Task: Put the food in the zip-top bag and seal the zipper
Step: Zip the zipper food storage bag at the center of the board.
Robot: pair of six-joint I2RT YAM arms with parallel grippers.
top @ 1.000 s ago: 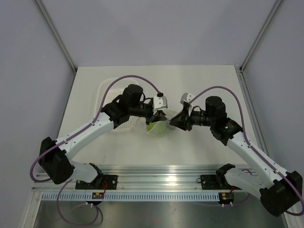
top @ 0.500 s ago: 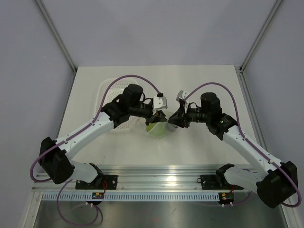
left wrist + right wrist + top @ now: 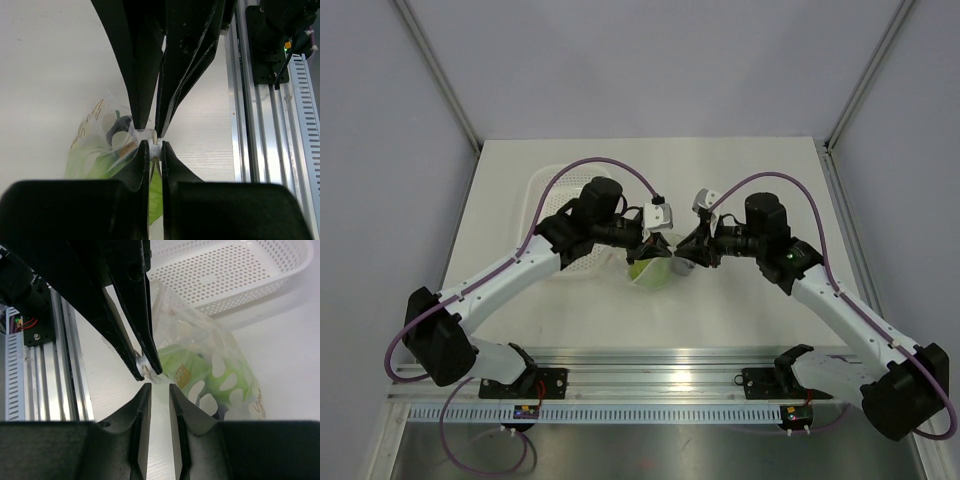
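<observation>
The zip-top bag (image 3: 648, 270) hangs from my left gripper, between my two grippers, clear with cream dots. The lime-green fruit (image 3: 220, 377) and a small dark piece (image 3: 117, 127) show through it; I cannot make out the chili. My left gripper (image 3: 155, 146) is shut on the zipper (image 3: 154, 149) at the bag's mouth edge; it also shows in the right wrist view (image 3: 144, 365), pinching a white bit. My right gripper (image 3: 156, 386) faces it tip to tip, its jaws a narrow gap apart with only table between them, just short of the bag's edge.
A white perforated tray (image 3: 545, 205) stands behind the bag, at the left arm's far side, and shows in the right wrist view (image 3: 240, 270). The aluminium rail (image 3: 660, 360) runs along the near table edge.
My right gripper has moved left, closing in on my left gripper and the bag's mouth. My left gripper has stayed put on the zipper.
</observation>
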